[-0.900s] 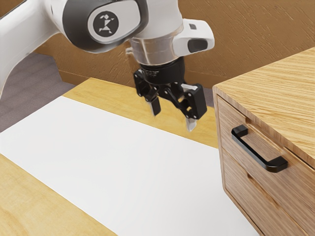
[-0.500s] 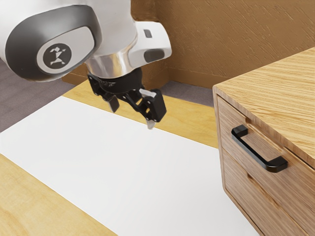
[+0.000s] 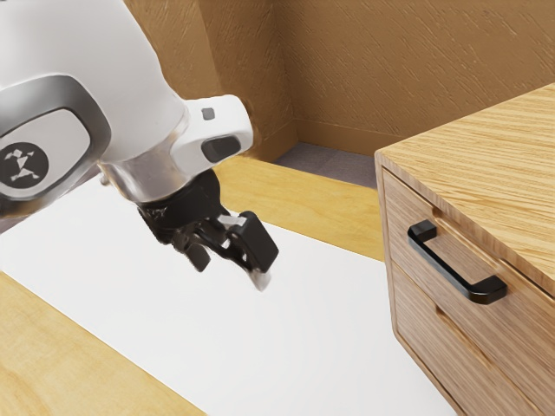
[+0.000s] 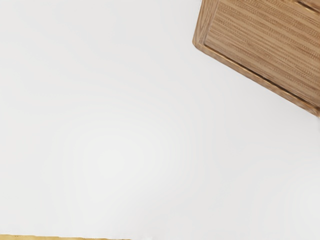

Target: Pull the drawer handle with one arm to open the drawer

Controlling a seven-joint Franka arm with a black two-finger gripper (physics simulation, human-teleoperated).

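The claw (image 3: 231,270) hangs low over the white sheet (image 3: 347,329) on the table (image 3: 52,355), fingers spread wide, nothing between them. Over at the exterior view's right stands the wooden cabinet (image 3: 486,156), top drawer (image 3: 401,221) flush and shut, its black handle (image 3: 455,263) untouched and well apart from the claw. From the wrist: white sheet below the hand, with a corner of the cabinet's front beyond it.

Two drawers (image 3: 425,270), one handle (image 3: 456,266), one claw (image 3: 231,270).

grainy wood cabinet (image 3: 486,156), black handle (image 3: 455,264)
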